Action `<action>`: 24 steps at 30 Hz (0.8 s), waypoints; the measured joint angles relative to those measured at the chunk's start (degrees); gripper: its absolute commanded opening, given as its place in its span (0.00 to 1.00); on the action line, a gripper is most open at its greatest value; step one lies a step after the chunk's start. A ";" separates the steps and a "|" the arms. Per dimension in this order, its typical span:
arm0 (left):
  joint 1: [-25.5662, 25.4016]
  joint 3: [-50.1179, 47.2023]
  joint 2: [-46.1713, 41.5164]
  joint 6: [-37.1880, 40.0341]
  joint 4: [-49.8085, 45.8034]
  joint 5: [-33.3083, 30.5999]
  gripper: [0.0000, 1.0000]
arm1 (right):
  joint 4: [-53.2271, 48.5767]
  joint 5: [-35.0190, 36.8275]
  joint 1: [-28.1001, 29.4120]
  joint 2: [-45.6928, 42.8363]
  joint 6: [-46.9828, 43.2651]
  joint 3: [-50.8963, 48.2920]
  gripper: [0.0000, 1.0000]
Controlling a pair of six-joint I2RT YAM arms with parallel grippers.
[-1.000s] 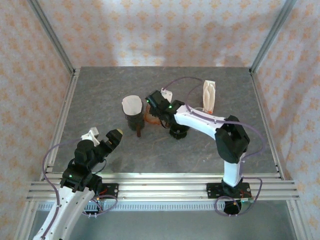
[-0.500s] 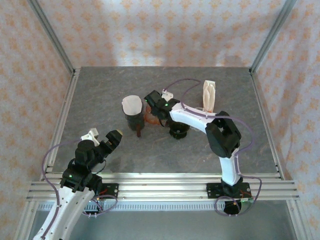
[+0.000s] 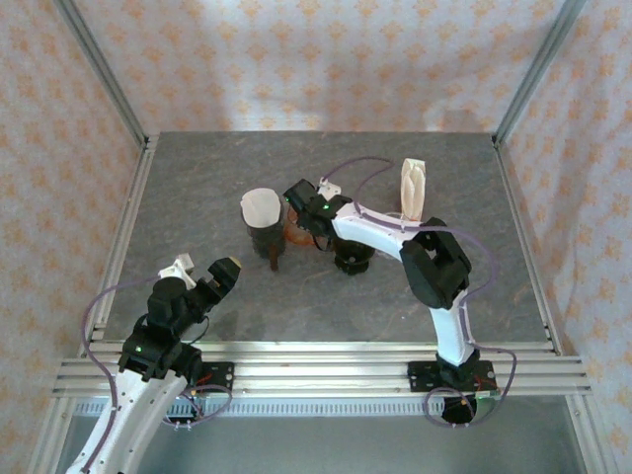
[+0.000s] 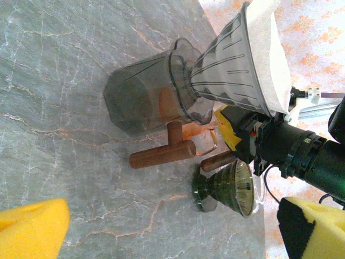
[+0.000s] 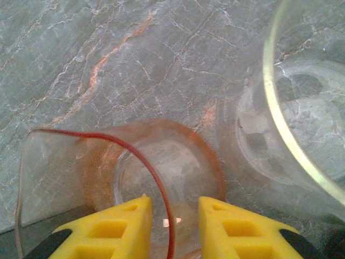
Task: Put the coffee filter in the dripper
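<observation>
1. A white filter is seen at centre-left of the top view, seated in a grey dripper that is stacked on a carafe. Its cone axis is upright with the mouth up. In the left wrist view it is shown leaning toward the upper right of the frame.
2. A filter stack is stood on end toward the upper right of the table, well apart from both grippers.
3. The right gripper is placed just right of the filter, over an orange glass cup.
4. In the right wrist view its pads are set astride that cup's wall, one on each side. They are narrowly parted, a gap is shown on both sides, and nothing is judged clamped.
5. The left gripper is held fully spread and empty at lower left, well apart from the filter. The right arm is judged much the nearer.
6. A green dripper is set just below and right of the orange cup.
7. The coming move is judged to turn on the orange wall lying between the right pads, with the filter just beside them to the left.
8. No brand, label or writing can be read.
</observation>
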 measured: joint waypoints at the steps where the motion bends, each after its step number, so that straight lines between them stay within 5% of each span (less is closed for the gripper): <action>1: 0.00 0.00 0.00 0.00 -0.02 -0.02 1.00 | 0.04 0.00 -0.11 0.00 0.04 0.00 0.21; 16: 0.00 0.00 0.00 0.00 -0.48 -0.98 1.00 | -0.74 1.11 -0.35 -0.02 -1.99 0.00 0.00; 24: 0.00 0.00 0.00 -0.22 -0.55 -1.07 1.00 | -1.77 2.38 -1.09 -1.38 -4.33 0.04 0.00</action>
